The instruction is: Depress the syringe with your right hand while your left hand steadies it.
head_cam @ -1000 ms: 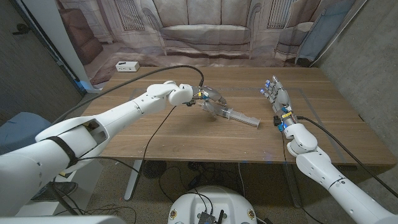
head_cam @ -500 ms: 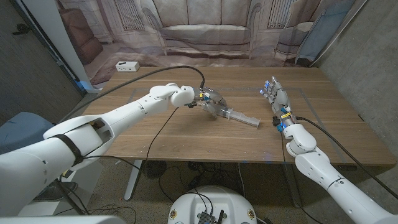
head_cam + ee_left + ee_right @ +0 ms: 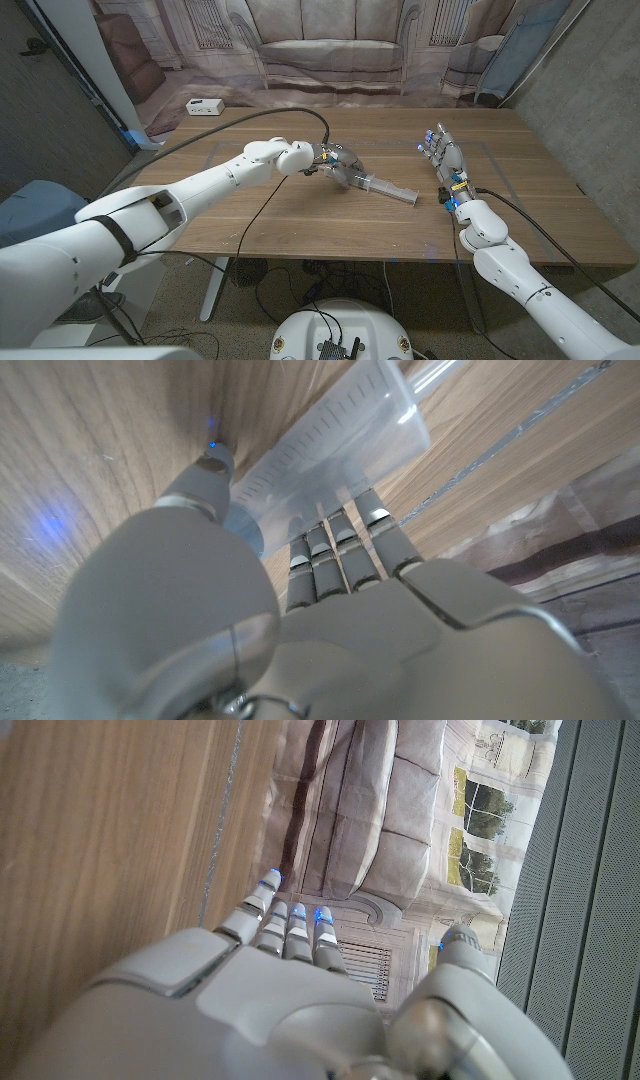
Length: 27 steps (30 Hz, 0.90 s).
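Your left hand is still closing around the syringe barrel on the counter; steadying isn't done yet. Your right hand, fingers spread and holding nothing, must next cross to the plunger end.

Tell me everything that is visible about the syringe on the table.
The syringe is a large clear plastic one with printed graduation marks on its barrel. It lies on its side on the wooden table, near the middle. The left hand is closing around one end, fingers over the barrel. The right hand stays apart from it.
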Each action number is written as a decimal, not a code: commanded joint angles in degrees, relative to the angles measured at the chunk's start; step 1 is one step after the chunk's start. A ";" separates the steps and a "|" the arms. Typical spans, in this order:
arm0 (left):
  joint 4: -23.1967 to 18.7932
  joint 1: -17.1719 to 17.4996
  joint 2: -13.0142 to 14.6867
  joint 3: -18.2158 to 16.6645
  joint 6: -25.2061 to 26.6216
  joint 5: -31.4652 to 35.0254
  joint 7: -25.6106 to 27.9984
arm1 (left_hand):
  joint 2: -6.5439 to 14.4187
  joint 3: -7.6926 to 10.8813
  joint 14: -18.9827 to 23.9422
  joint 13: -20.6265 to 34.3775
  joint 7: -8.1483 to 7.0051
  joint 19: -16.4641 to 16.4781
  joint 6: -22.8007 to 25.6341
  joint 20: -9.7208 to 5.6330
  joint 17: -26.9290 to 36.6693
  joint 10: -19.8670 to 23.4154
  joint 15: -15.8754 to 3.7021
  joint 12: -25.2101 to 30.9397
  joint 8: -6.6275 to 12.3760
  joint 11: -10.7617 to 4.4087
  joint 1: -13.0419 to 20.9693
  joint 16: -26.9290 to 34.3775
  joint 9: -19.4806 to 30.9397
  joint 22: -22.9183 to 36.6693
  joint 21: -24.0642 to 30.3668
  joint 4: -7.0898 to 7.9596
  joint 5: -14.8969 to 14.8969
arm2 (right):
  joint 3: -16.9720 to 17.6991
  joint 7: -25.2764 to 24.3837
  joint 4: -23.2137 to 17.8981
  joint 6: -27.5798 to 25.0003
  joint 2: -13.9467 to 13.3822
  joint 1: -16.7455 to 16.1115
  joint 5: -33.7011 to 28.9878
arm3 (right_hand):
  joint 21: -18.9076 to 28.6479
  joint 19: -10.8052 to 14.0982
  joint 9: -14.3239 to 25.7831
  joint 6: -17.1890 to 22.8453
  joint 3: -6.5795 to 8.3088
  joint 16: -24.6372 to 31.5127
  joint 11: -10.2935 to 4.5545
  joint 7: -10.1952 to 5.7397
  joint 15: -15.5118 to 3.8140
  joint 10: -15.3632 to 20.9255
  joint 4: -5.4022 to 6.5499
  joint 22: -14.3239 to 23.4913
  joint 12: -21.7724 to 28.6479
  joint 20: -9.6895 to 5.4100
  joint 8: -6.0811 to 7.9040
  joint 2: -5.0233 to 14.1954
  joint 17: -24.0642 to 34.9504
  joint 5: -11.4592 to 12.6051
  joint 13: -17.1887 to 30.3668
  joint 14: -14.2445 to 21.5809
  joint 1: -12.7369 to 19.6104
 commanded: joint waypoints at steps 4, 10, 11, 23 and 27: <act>1.86 0.15 -0.75 0.99 0.44 -1.00 0.82 | 2.70 0.06 4.57 0.52 -0.27 4.53 5.28 -0.24 0.44 4.30 -1.14 0.99 0.73 -0.99 6.00 1.32 0.36 0.15 1.30 -0.42 -0.15 | -0.01 0.79 0.65 0.52 0.31 0.38 0.62 | -0.31 0.70 0.16 0.28 -0.22 -0.01 -0.15 -0.24 0.30 0.34 -0.02 0.22 -0.07 0.16 0.01 -0.28 0.19 -0.12 0.15 0.35 0.73; 1.53 0.52 -0.89 0.72 1.09 -2.59 -0.45 | 4.31 -0.04 8.19 0.82 0.49 9.05 8.70 -0.51 0.85 8.02 -1.31 1.93 1.11 -0.61 11.30 2.69 0.51 0.26 3.02 -0.70 0.22 | 0.04 1.11 0.97 1.01 0.36 0.45 0.62 | -0.34 0.74 0.16 0.18 -0.29 0.13 -0.15 -0.28 0.69 0.35 -0.01 0.22 -0.09 0.26 -0.01 -0.32 0.22 -0.12 0.16 0.77 0.72; 1.39 0.62 -0.89 0.67 1.27 -2.77 -0.55 | 4.49 -0.15 8.84 0.90 0.47 9.82 9.48 -0.77 0.93 8.54 -1.78 2.07 1.27 -0.65 11.97 2.97 0.53 0.28 3.35 -0.65 0.23 | 0.16 0.97 0.84 0.90 0.51 0.37 0.98 | -0.34 0.75 0.16 0.18 -0.30 0.12 -0.23 -0.31 0.66 0.35 0.00 0.22 -0.10 0.27 0.00 -0.31 0.22 -0.12 0.16 0.75 0.73; -1.05 1.67 -0.13 -0.61 3.11 -4.25 -0.32 | 6.42 1.02 11.91 1.45 0.76 12.11 12.65 -1.36 0.60 11.29 -1.80 2.86 1.72 -0.37 15.38 3.26 0.68 0.36 4.55 -0.41 0.66 | 0.57 1.26 0.54 1.33 0.08 -0.45 1.22 | -0.33 0.96 0.16 0.06 -0.39 0.14 -0.19 -0.26 0.72 0.47 0.00 0.23 -0.10 0.35 -0.02 -0.37 0.28 -0.12 0.18 0.92 0.75; -2.22 2.33 0.56 -1.20 3.76 -4.54 0.02 | 6.69 1.29 12.43 1.53 0.84 12.46 13.23 -1.46 0.48 11.66 -1.95 2.91 1.79 -0.23 15.72 3.14 0.70 0.37 4.77 -0.33 0.72 | 0.88 1.03 0.14 1.46 -0.03 -0.75 1.28 | -0.34 0.97 0.17 0.14 -0.40 0.15 -0.13 -0.27 0.71 0.52 0.01 0.23 -0.09 0.37 0.02 -0.34 0.29 -0.11 0.18 0.96 0.76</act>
